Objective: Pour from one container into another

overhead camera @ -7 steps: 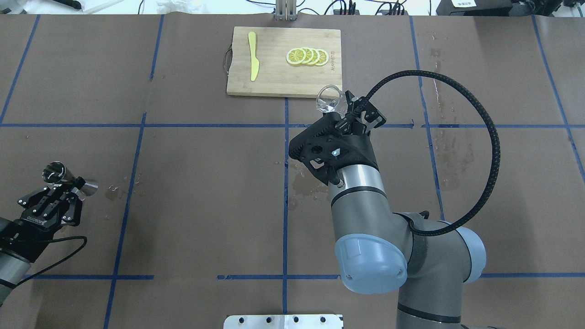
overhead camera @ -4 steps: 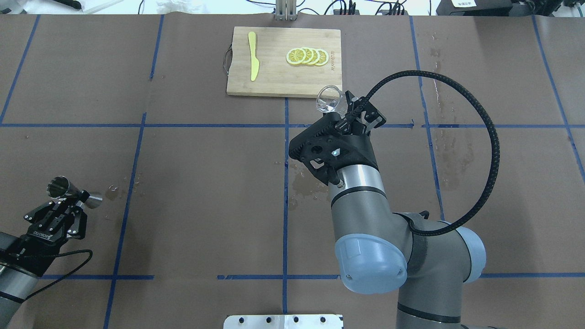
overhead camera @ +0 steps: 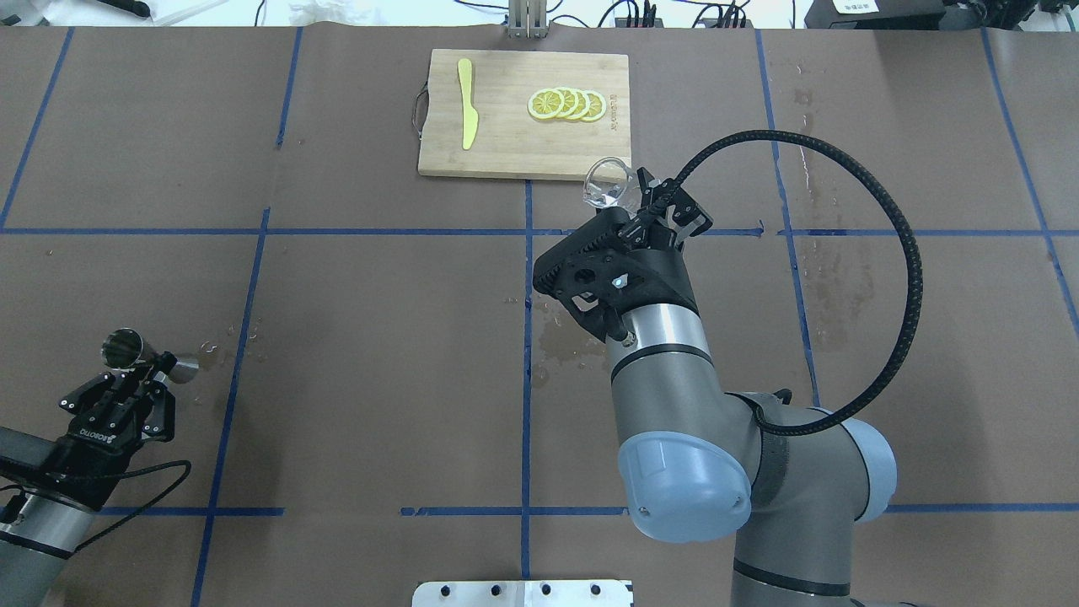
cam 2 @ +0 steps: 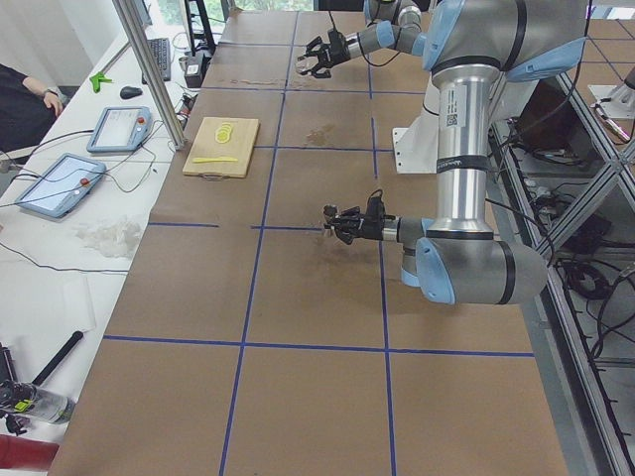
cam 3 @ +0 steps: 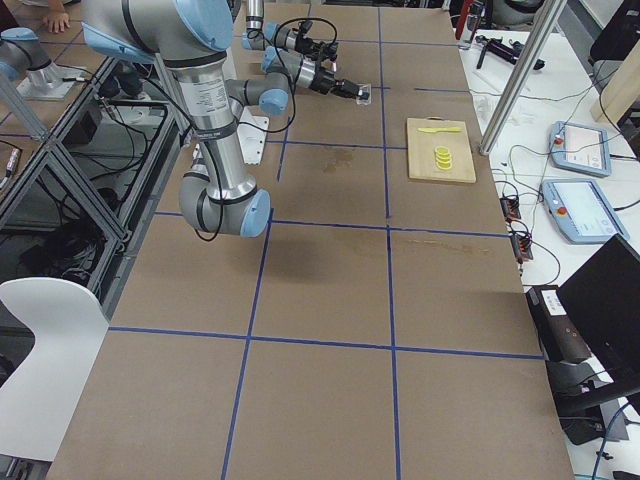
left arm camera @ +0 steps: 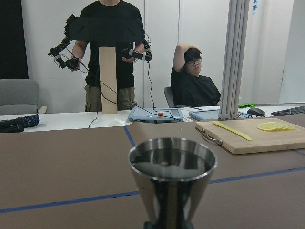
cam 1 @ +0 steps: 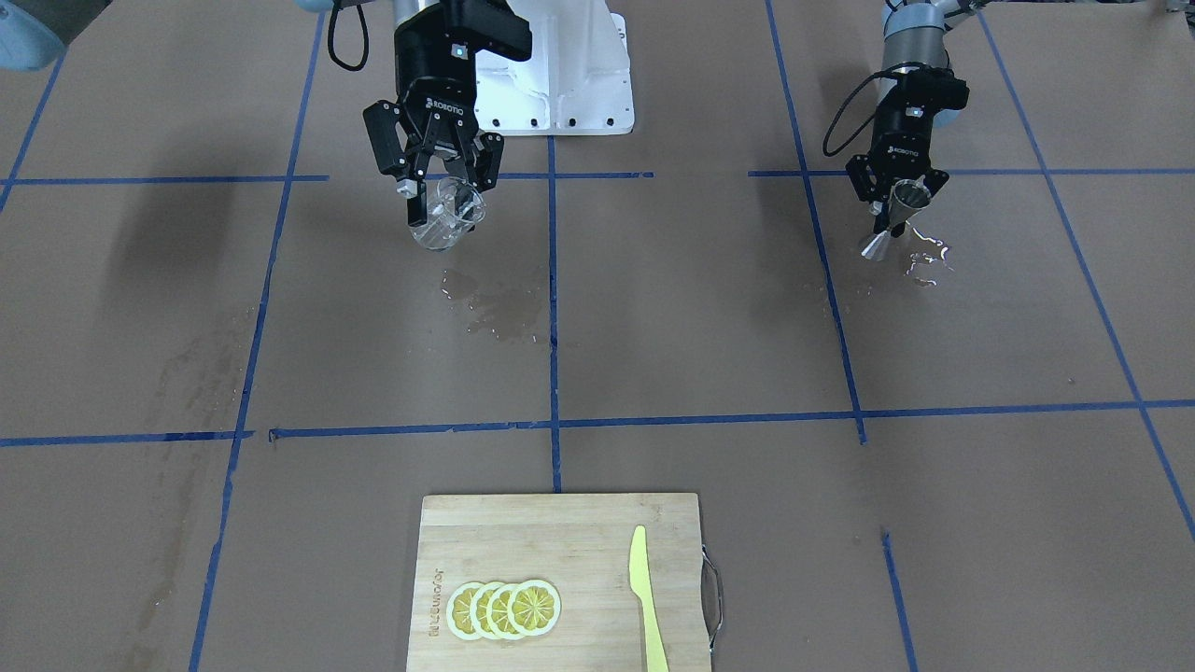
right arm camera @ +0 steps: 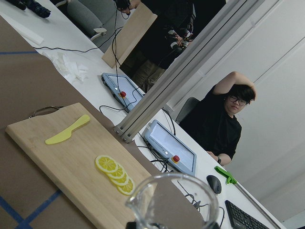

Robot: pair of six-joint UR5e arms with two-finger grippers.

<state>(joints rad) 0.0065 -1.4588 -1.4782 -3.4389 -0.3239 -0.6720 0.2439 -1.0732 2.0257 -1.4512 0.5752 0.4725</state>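
Observation:
My right gripper is shut on the clear glass cup, held above the table near the cutting board's front edge. The cup looks tilted in the front-facing view, and its lipped rim fills the bottom of the right wrist view. At the table's left side my left gripper is shut on the waist of the steel hourglass jigger. The jigger hangs low over the table, its open top facing up. Its lower cone does not touch the table.
A bamboo cutting board at the far middle carries lemon slices and a yellow knife. Wet patches mark the paper at mid-table, and a small puddle lies beside the jigger. The white base plate sits by the robot.
My left gripper has drawn back toward the robot and slightly to the right with the jigger in it. The right arm and the glass cup have not moved.

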